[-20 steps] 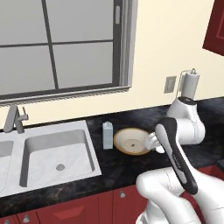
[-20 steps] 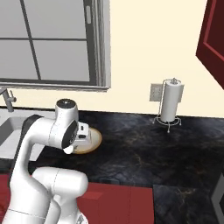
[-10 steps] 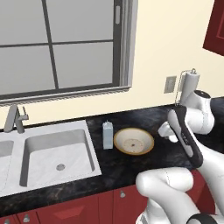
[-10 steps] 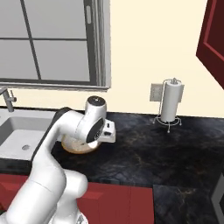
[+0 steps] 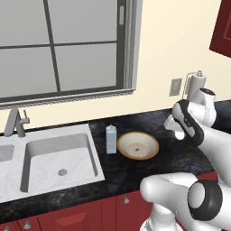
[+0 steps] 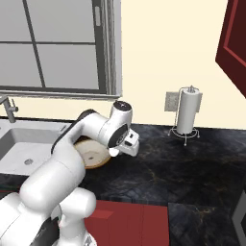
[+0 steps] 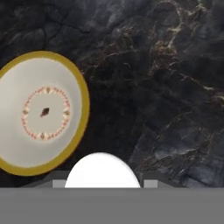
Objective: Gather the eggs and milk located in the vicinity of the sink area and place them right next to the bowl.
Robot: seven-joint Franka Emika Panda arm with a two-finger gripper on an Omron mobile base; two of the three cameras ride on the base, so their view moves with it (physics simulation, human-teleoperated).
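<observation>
On the black marble counter [image 5: 131, 173] of the kitchen, the arm is moving an egg away from the bowl.
The egg [image 7: 103, 170], looking pale and rounded from here, is sitting pinched in the gripper [image 6: 115, 150], whose jaws are closing narrowly on it, and it is hanging over bare counter just right of the bowl [image 5: 137, 145]. The milk [image 5: 111, 139] is already standing upright just beside the bowl's left rim, between it and the sink [image 5: 54, 149] further left. So, as I judge it, the carton's part is done and the egg is being carried off to the right. The next move is asking for a gentle lowering straight down to the counter close to the bowl's right rim, then a slow opening of the jaws, since a round egg may be rolling away once freed.
</observation>
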